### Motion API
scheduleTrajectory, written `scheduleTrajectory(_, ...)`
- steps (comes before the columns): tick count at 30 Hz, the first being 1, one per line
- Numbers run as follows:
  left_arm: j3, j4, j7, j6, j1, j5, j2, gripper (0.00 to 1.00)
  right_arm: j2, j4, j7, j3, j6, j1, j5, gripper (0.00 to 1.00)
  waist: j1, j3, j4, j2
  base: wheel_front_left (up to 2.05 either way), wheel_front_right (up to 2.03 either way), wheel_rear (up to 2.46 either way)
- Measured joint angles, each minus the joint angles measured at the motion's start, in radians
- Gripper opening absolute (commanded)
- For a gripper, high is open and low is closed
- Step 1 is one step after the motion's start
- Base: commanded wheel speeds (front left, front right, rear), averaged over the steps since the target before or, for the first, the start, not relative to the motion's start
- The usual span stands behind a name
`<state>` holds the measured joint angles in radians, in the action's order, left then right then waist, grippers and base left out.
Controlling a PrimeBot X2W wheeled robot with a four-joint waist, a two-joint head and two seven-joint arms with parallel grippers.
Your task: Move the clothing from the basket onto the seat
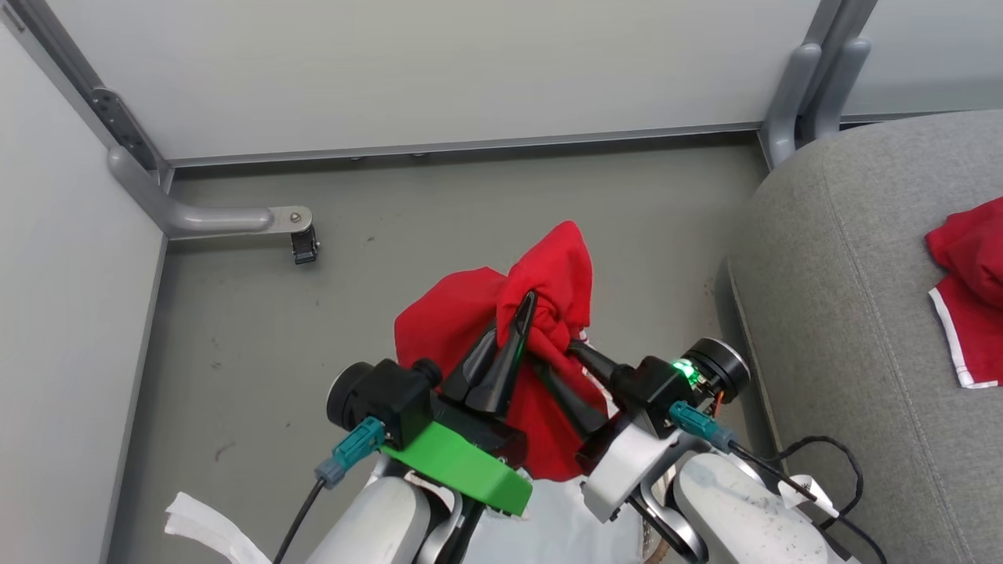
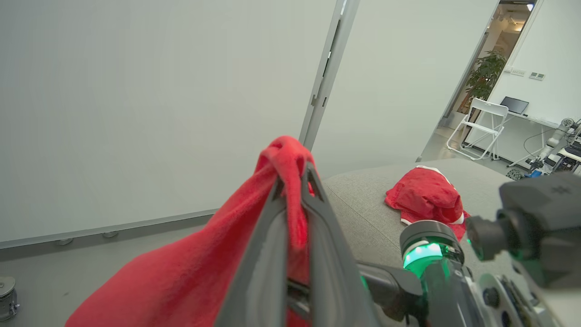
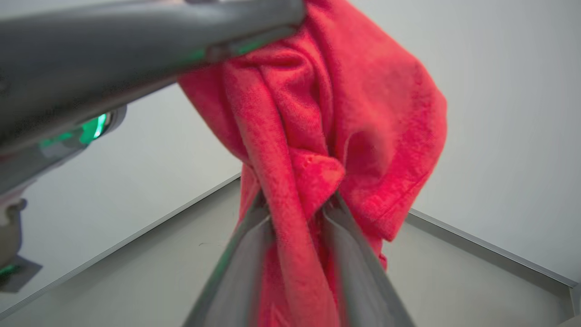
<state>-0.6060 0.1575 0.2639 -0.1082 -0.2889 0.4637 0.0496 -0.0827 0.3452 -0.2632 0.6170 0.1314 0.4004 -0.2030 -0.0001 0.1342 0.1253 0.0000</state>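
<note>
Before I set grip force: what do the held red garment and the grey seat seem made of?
Red garment: soft matte cloth with a fuzzy nap, perhaps terry or fleece; it bunches and drapes. Seat: grey woven upholstery, matte, coarse weave and stitched seam visible.

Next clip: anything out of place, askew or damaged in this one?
Nothing damaged or spilled. The bright red fabric garment hangs bunched and twisted in mid-air, pinched by the left gripper and the right gripper; a second red garment lies crumpled on the grey upholstered seat.
</note>
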Motion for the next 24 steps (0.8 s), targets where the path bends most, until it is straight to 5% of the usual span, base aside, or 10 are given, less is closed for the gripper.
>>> scheduleTrajectory(4, 0.004, 0.001, 0.000, 0.003, 0.000, 0.002, 0.000, 0.00, 0.004, -0.001, 0.000, -0.024, 0.000, -0.004, -0.004, 0.00, 0.0000, 0.010, 0.001, 0.0000, 0.00, 0.00, 0.00)
scheduleTrajectory(5, 0.010, 0.001, 0.000, 0.004, 0.000, 0.000, 0.000, 0.09, 0.005, -0.003, 0.000, -0.028, 0.000, -0.006, -0.005, 0.00, 0.0000, 0.011, -0.002, 0.0000, 0.00, 0.00, 0.00)
scheduleTrajectory(6, 0.017, 0.000, 0.000, 0.007, 0.000, -0.006, 0.000, 0.48, 0.006, -0.005, 0.000, -0.031, 0.000, -0.012, -0.006, 0.00, 0.0000, 0.012, -0.007, 0.0000, 0.00, 0.00, 0.00)
scheduleTrajectory(7, 0.021, 0.002, 0.000, 0.009, 0.000, -0.008, 0.000, 1.00, 0.006, -0.008, 0.000, -0.035, 0.000, -0.021, -0.008, 0.00, 0.0000, 0.013, -0.015, 0.0000, 0.00, 0.00, 0.00)
scheduleTrajectory(24, 0.105, 0.059, 0.000, 0.002, 0.001, -0.085, -0.001, 1.00, 0.007, -0.053, 0.000, -0.092, 0.000, -0.099, -0.041, 0.00, 0.0000, 0.037, -0.295, 0.0000, 0.00, 0.00, 0.00)
